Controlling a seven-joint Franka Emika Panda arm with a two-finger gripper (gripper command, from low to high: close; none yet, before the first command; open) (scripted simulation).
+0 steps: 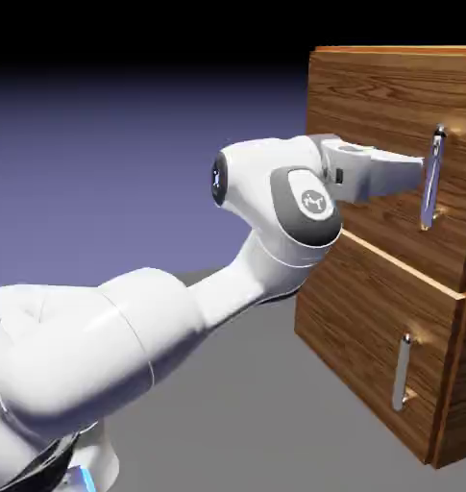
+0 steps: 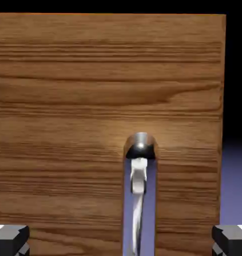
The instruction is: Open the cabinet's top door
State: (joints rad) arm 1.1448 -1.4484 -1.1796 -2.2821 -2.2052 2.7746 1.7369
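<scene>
Wood fills my view, and it looks solid: the cabinet (image 1: pixel 390 250) is a big boxy thing of reddish-brown grain, and I'd judge its top door (image 1: pixel 395 144) stiff and fairly heavy, something that swings on a hinge rather than gives under a push. No soft spots, nothing fragile here. The one place to take hold is the handle (image 1: pixel 431 178), a long upright silver bar standing off the upper panel; polished metal, so I reckon it could be slippery unless I close squarely across it.

My claw (image 1: pixel 421 173) is wide open, reaching level from the exterior view's left, right up at the bar's upper half. In the hand view, the two grey fingertips (image 2: pixel 10 240) sit far apart at the bottom corners, with the shiny bar (image 2: pixel 139 200) running up between them to its rounded top end. Nothing is gripped yet; whether a finger already brushes the metal I cannot tell.

Below, separated by a seam, sits the shorter lower door (image 1: pixel 371 346) with its own shorter handle (image 1: pixel 402 373). Not my target. Both doors look closed, flush with the front.
</scene>
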